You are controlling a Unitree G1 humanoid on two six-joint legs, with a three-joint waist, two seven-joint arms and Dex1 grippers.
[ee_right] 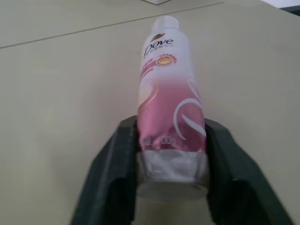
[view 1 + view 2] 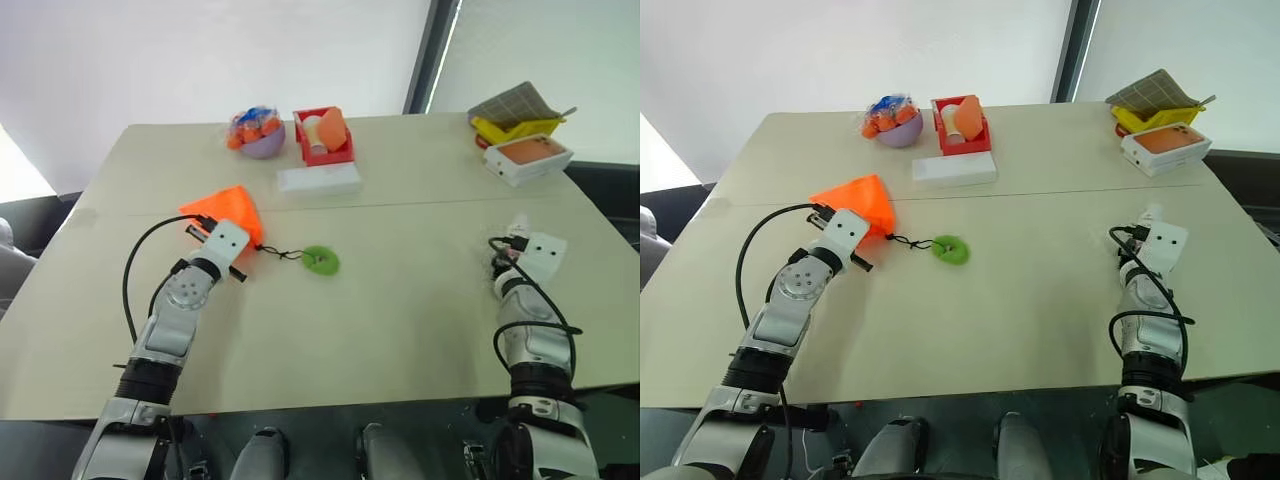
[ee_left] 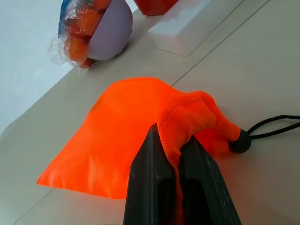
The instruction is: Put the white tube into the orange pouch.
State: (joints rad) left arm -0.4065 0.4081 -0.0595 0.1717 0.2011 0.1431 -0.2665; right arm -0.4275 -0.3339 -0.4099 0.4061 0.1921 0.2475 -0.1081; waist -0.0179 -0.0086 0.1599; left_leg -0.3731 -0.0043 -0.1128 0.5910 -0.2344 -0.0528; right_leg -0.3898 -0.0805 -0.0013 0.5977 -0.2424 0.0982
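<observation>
The white tube is sitting between the right gripper's two fingers, which are pressing on its round base end, "Dove" readable on its pink label near the cap, over the right side of the table. The left gripper is clamping shut on a fold of the orange pouch lying at table left, its black cord trailing to a green pull. Farther back, a purple bowl, red tray and flat white box are sitting well clear.
</observation>
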